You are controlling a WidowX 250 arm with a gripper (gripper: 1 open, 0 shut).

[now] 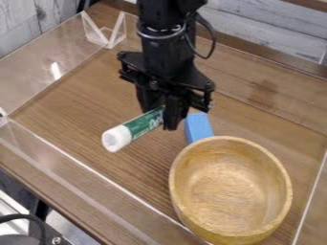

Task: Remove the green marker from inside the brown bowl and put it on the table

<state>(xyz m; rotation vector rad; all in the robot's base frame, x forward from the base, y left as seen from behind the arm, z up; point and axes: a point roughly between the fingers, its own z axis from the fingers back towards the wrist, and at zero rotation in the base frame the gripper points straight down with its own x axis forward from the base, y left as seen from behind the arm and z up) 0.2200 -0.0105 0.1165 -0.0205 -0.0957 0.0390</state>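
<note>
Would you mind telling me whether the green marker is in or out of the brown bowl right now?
Out. The green marker hangs tilted in the shut pincer, left of the brown bowl, whose inside shows only bare wood.

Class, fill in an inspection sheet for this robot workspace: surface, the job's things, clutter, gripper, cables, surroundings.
Surface: wood-grain table, bare apart from the items below.
Job's things: green marker out of the bowl, tilted, white end lowest; brown bowl empty.
Clutter: small blue block beside the bowl's rim.
Gripper: gripper pointing down, shut on the marker's green end.
Cables: black cables along the arm.
Surroundings: clear acrylic walls along the table's edges.
</note>
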